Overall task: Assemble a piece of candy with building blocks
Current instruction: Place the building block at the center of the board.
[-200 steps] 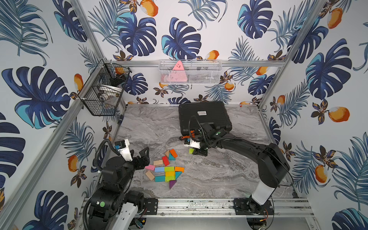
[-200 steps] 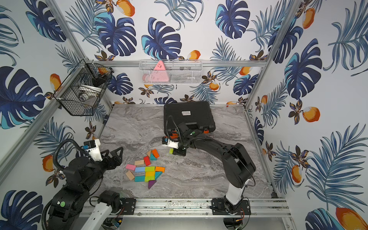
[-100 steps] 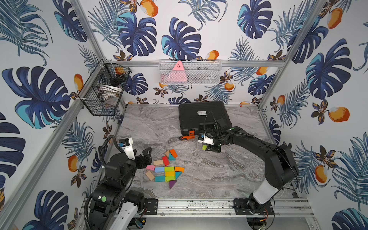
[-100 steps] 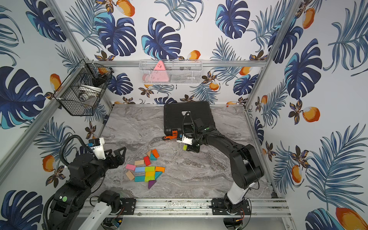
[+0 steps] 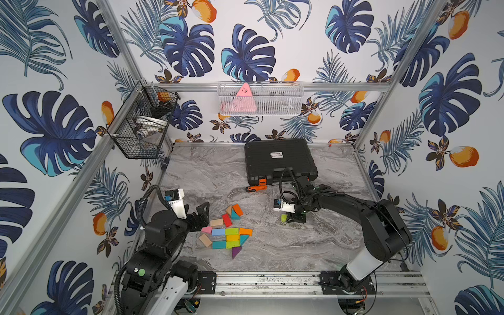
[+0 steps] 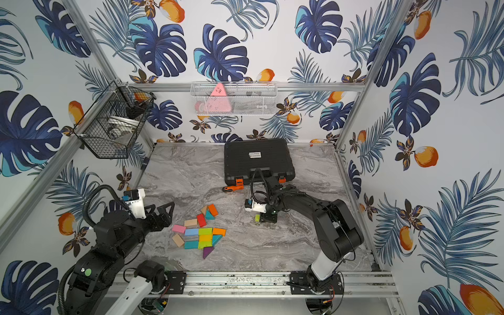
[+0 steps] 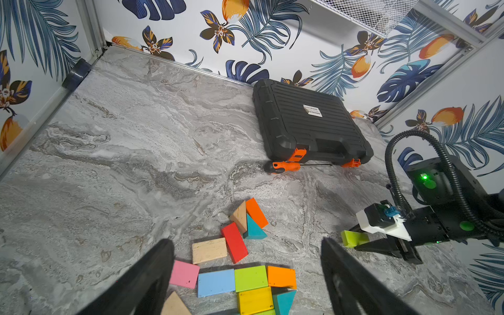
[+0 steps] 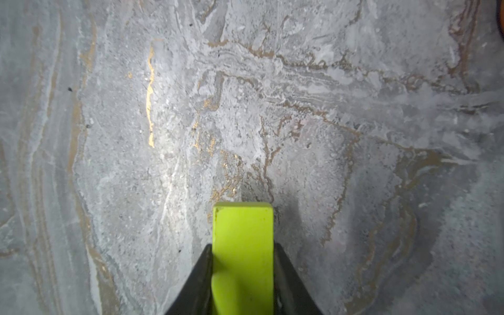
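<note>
Holding a green block (image 8: 242, 223) clamped in the right claw (image 8: 242, 246) low over the worktop (image 5: 300, 245), well apart from the laid blocks (image 5: 231, 234), left claw (image 7: 246, 242) spread beside them; mid-transfer, so next I must set it down here and let go.

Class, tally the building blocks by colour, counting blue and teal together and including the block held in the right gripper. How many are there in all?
Plain wood blocks: 3
Orange blocks: 2
Red blocks: 1
Pink blocks: 1
Blue or teal blocks: 4
Green blocks: 3, one in the right gripper
Yellow blocks: 1
Purple blocks: 1
Total: 16
</note>
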You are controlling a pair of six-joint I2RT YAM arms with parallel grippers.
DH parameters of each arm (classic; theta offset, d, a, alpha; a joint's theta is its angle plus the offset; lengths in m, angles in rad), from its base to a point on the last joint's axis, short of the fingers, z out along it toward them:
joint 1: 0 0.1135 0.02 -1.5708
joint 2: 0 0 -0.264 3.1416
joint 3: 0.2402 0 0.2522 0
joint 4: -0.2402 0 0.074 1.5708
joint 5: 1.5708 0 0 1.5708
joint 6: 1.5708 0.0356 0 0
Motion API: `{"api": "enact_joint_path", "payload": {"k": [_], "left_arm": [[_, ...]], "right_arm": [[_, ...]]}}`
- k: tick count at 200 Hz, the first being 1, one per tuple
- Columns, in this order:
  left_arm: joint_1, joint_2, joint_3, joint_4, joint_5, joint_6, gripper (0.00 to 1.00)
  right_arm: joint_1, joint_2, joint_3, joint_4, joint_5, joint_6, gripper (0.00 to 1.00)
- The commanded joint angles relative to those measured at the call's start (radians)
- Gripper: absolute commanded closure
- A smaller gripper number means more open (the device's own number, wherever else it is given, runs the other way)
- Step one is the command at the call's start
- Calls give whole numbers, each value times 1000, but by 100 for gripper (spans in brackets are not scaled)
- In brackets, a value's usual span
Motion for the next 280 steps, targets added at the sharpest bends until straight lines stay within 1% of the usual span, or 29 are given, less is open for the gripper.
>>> {"api": "enact_joint_path", "payload": {"k": [1,23,61,87,102,107,112,128,142,157,173,193,211,239,260,280], "left_arm": [[-5,-2,8,7,-7,12,12],[-8,-3,8,8,-6,11,12],[-12,5,9,9,-4,13,12],[-14,4,9,8,-6,13,12],[-15,4,9,6,-7,12,12],[-15,5,9,8,-6,12,12],[-16,5,9,9,-6,13,12],[-16,7,8,10,-4,13,12],[-18,10,8,10,-2,14,12],[-19,10,8,12,-1,13,12],[-19,11,7,12,1,14,12],[-19,11,6,15,3,13,12],[-21,13,5,14,6,16,12],[-22,19,6,15,6,15,12],[-22,24,7,14,5,16,12],[-22,28,8,13,3,15,12]], "right_arm": [[1,0,-22,26,33,-59,77],[-6,9,-38,47,45,-89,77],[-19,65,2,35,50,-115,77],[-39,93,22,47,69,-134,74],[-55,96,25,59,81,-147,74],[-55,98,28,56,80,-152,74],[-87,97,28,59,77,-156,73],[-105,99,30,62,59,-162,73],[-110,113,43,42,44,-164,73],[-117,123,49,29,6,-155,70],[-117,136,56,8,10,-157,69],[-120,126,42,26,9,-151,67],[-120,114,25,53,23,-144,61],[-121,102,10,74,25,-130,54],[-121,84,13,79,21,-113,43],[-121,34,10,101,18,-79,36]]}}
